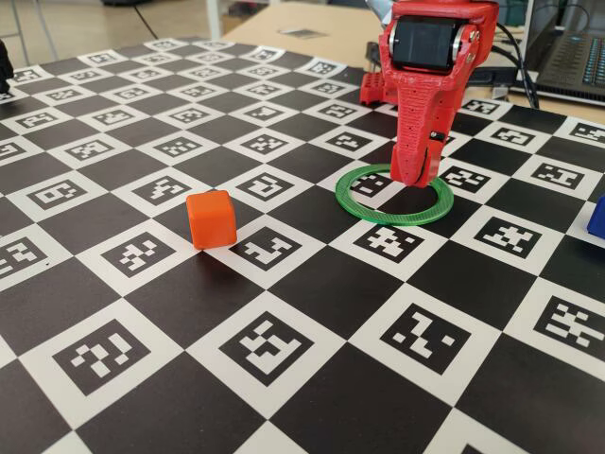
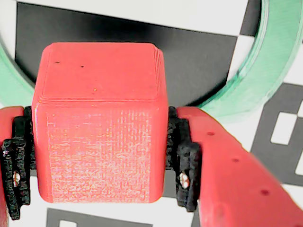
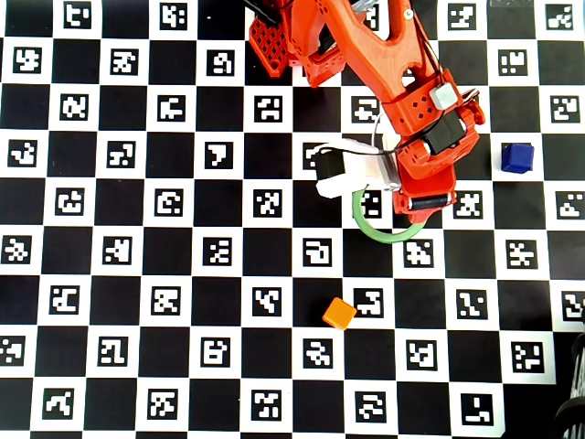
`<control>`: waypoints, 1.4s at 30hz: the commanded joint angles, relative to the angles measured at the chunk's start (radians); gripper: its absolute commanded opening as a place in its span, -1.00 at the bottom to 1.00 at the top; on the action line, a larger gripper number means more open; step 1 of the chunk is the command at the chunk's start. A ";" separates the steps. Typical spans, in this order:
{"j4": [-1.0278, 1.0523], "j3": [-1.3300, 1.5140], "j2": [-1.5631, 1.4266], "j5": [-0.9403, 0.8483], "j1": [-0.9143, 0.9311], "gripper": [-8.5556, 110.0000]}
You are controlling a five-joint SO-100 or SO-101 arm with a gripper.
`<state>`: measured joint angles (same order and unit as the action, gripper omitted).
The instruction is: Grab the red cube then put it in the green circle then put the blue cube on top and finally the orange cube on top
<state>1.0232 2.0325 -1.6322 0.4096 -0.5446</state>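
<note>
Checkered black-and-white desk fills the scene, marker squares all over it, and the red arm reaches across from the top of the overhead view. Down at its tip the claw is clamped on the red cube, black pads pressed to both side faces, over the green circle. In the wrist view the ring curves round both sides of the cube with dark desk showing beneath, but I judge it sits off-centre, over the rim. The job now: shift across to the ring's middle, then lower, keep the cube level, and release only once it rests flat inside the ring, clear of the rim. Blue cube waits well off to the right overhead; orange cube sits below the ring, apart.
</note>
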 commanded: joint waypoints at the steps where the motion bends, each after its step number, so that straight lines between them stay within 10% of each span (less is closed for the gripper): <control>1: -0.009 0.002 -0.029 -0.017 0.031 -0.84; 42: -0.091 0.075 0.015 0.014 0.035 -0.84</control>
<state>0.9434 2.1138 -1.5999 0.4172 -0.4985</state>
